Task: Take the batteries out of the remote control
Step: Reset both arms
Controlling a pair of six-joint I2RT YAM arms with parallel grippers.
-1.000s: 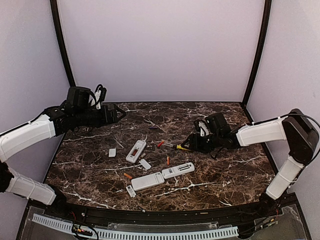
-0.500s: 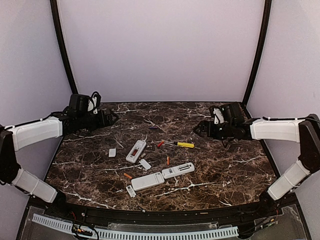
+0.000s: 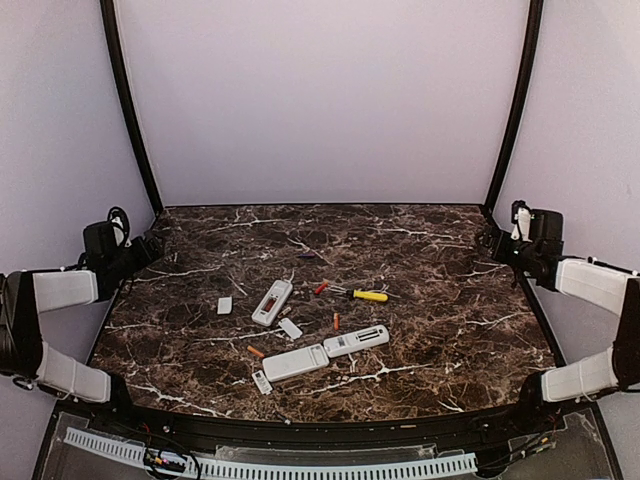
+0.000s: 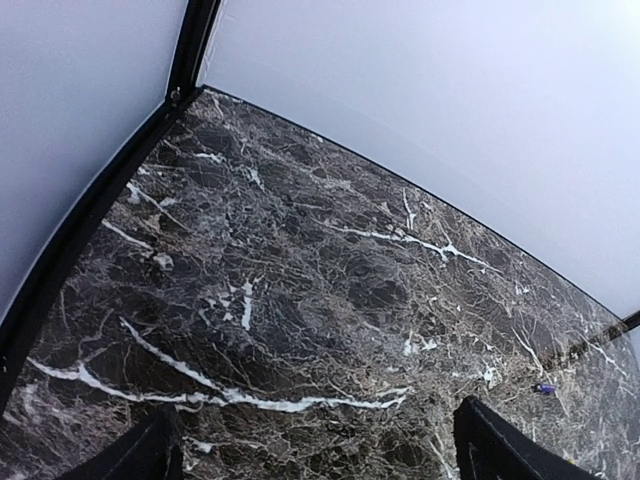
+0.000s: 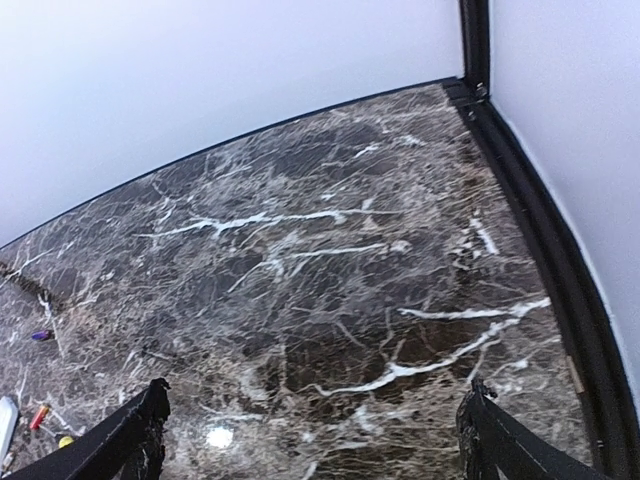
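Three white remote controls lie mid-table: one [image 3: 272, 302] with its battery bay open, and two [image 3: 296, 361] [image 3: 356, 341] end to end. Loose batteries lie around them: a red one [image 3: 320, 288] [image 5: 40, 415] and two orange ones [image 3: 336, 321] [image 3: 256, 351]. My left gripper [image 3: 148, 246] [image 4: 315, 450] is open at the table's far left edge, over bare marble. At the far right edge my right gripper [image 3: 490, 240] [image 5: 315, 430] is open too, holding nothing. Both are far from the remotes.
A yellow-handled screwdriver [image 3: 368, 295] lies right of the red battery. Small white covers [image 3: 224, 305] [image 3: 291, 328] [image 3: 262, 381] lie by the remotes. Black frame posts stand at the back corners [image 4: 190, 50] [image 5: 472, 45]. A tiny purple bit [image 5: 40, 335] lies on the marble.
The right gripper opened, left the yellow screwdriver on the table and pulled back to the right edge. The left arm drew back and down to the left edge.
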